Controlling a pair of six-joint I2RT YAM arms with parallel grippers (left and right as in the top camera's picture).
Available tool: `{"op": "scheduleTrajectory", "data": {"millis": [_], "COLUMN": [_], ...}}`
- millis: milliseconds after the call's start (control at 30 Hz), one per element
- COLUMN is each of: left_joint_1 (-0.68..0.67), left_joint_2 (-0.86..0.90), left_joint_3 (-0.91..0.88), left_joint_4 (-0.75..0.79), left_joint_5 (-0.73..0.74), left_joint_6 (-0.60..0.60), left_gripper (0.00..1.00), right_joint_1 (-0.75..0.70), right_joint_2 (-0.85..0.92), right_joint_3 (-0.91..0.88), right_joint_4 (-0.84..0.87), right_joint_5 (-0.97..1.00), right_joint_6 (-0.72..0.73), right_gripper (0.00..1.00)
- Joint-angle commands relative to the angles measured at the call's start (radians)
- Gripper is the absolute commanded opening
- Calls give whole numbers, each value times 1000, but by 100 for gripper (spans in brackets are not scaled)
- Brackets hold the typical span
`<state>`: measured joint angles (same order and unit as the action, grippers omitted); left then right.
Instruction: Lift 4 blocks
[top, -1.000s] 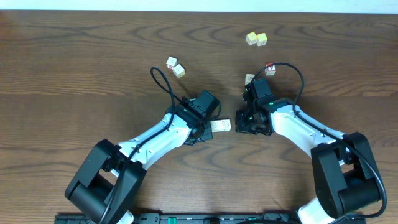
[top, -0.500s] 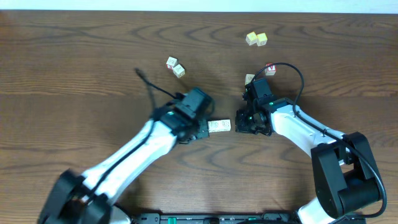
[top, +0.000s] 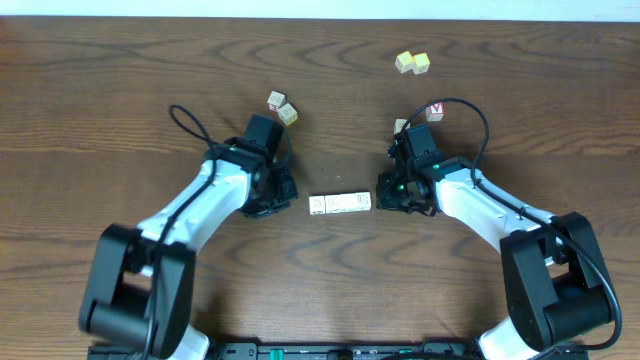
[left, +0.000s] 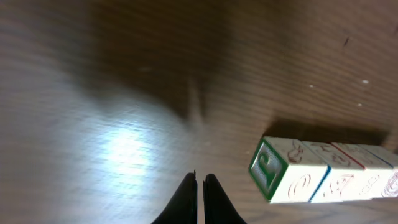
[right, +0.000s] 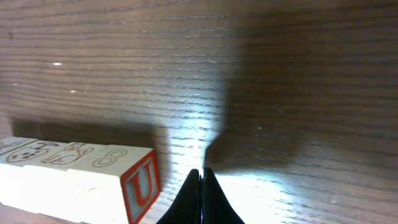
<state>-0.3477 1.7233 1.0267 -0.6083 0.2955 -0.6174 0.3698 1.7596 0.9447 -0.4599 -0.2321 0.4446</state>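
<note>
Left pincer (left: 199, 178) pressing fingers together, holding nothing, pointing down at desk (left: 93, 124). Right pincer (right: 201, 172) pressing fingers together too, holding nothing. Blocks (top: 340, 204) lying on desk in one row, touching side by side, between both pincers. One row end sitting near Left pincer, other end just beside Right pincer. Yellow cubes (top: 412, 63) sitting far back.

The blocks (top: 340, 204) lie in a row on the table (top: 100, 120), between left gripper (top: 286, 194) and right gripper (top: 383, 196)
</note>
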Motion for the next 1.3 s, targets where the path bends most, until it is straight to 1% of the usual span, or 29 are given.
{"op": "scheduleTrajectory", "data": {"millis": [0, 433, 633, 733, 867, 1100, 1267], "left_joint_1": [-2, -2, -7, -13, -13, -13, -13], "left_joint_2": [64, 82, 82, 91, 95, 139, 145], "left_joint_3": [-6, -8, -9, -9, -9, -9, -9], "left_joint_4": [49, 102, 102, 102, 103, 102, 103], "left_joint_5": [134, 134, 134, 100, 97, 97, 109], "left_joint_6": [42, 49, 49, 49, 49, 50, 80], "left_gripper": [7, 7, 7, 7, 7, 7, 7], "right_joint_1": [-2, -2, 2, 19, 21, 24, 24], "right_joint_2": [4, 4, 4, 4, 4, 4, 4], "right_joint_3": [1, 1, 1, 1, 1, 1, 1], "right_joint_4": [-1, -3, 0, 6, 4, 6, 6], "right_joint_5": [-31, -50, -65, -63, -56, -53, -53], "right_joint_6": [11, 11, 11, 11, 11, 11, 11], "right_gripper": [1, 1, 1, 1, 1, 1, 1]}}
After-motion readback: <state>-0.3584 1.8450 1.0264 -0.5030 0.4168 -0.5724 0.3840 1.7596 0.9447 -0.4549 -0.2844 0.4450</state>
